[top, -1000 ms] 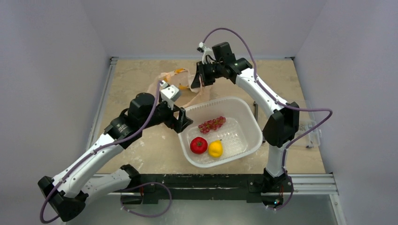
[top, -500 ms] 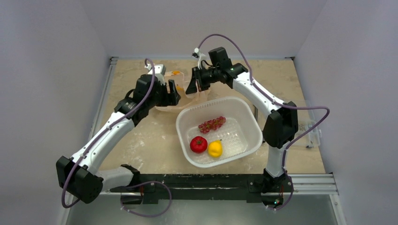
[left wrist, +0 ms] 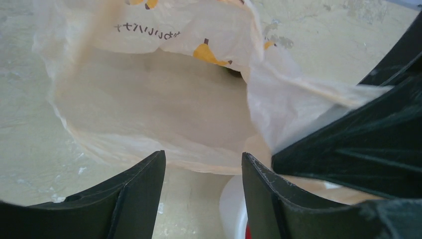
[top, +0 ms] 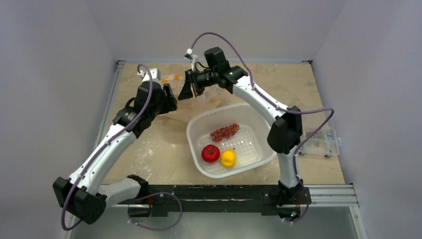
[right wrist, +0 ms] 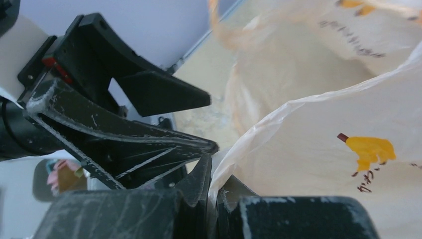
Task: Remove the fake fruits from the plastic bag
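The peach-beige plastic bag [top: 203,98] hangs behind the white basin [top: 263,130], its printed side showing in the right wrist view [right wrist: 318,149]. My right gripper [top: 187,91] is shut on the bag's rim [right wrist: 215,172] and holds it up. My left gripper [left wrist: 203,164] is open, its fingertips just below the bag's gaping mouth [left wrist: 149,99], with nothing between them. A small dark thing [left wrist: 232,73] shows deep inside the bag; what it is I cannot tell. A red tomato [top: 210,153], a yellow lemon [top: 228,158] and a bunch of grapes [top: 224,132] lie in the basin.
A clear plastic box [top: 321,142] sits at the table's right edge. The two grippers are close together over the back of the table, just left of the basin's far corner. The basin's rim [left wrist: 233,209] lies to the right of my left fingers.
My left arm swung from the basin's left rim back to the bag's mouth, its jaws narrowing. My right gripper carried the bag's rim leftward and stayed shut.
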